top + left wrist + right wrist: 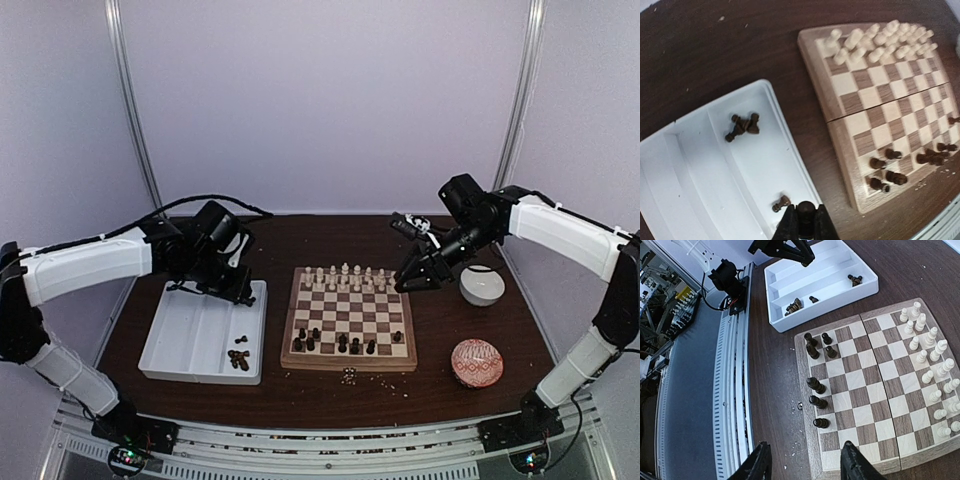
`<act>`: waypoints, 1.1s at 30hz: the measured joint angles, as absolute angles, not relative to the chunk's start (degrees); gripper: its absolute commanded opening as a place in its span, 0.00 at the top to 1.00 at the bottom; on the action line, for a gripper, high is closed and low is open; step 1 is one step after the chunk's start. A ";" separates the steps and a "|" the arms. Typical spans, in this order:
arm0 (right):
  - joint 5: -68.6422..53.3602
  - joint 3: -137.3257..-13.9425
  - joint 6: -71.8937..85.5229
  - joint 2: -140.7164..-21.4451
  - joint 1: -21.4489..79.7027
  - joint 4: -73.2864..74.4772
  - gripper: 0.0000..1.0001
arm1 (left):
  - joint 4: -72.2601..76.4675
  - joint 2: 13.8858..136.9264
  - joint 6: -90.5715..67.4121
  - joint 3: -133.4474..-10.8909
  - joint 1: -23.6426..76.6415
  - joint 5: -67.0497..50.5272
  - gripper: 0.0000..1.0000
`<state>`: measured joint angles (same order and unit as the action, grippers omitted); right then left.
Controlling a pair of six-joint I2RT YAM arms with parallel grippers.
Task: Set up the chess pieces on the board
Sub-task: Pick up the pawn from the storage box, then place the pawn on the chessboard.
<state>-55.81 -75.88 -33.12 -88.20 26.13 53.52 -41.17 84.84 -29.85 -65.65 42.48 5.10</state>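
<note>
Dark wooden table [300,238], pale lilac walls [320,110]. The board [350,363] sits centre, with cream chess pieces [345,275] ranked along its far side and dark chessmen [340,344] at the near edge. More lie in the white tray [190,335]. My left tool [806,227] is clamped on a dark piece [806,212]; my right tool [807,465] has fingers apart.

Three downward views, one shared board [350,318]

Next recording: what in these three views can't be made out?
Left wrist: dark piece in left gripper, cut by bottom edge and fingers; type unclear.
Top view: chess pieces on the board too small to identify.
Right wrist: outermost cream pieces cut by right edge.
</note>
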 measured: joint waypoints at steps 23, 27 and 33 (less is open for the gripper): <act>-52.88 -81.82 -21.28 -90.48 35.81 46.37 0.52 | 5.17 80.44 -31.07 -50.76 42.94 -12.16 1.00; -51.44 -77.21 -21.52 -85.56 34.79 45.65 0.52 | 14.57 86.94 -24.10 -50.17 43.24 -11.79 1.00; -48.77 -76.60 -23.64 -81.76 33.56 46.13 0.52 | 21.10 97.80 -16.03 -50.11 43.35 -12.88 0.99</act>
<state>-48.77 -76.60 -23.64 -81.76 33.56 46.13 21.10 97.80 -16.03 -50.11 43.35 -12.88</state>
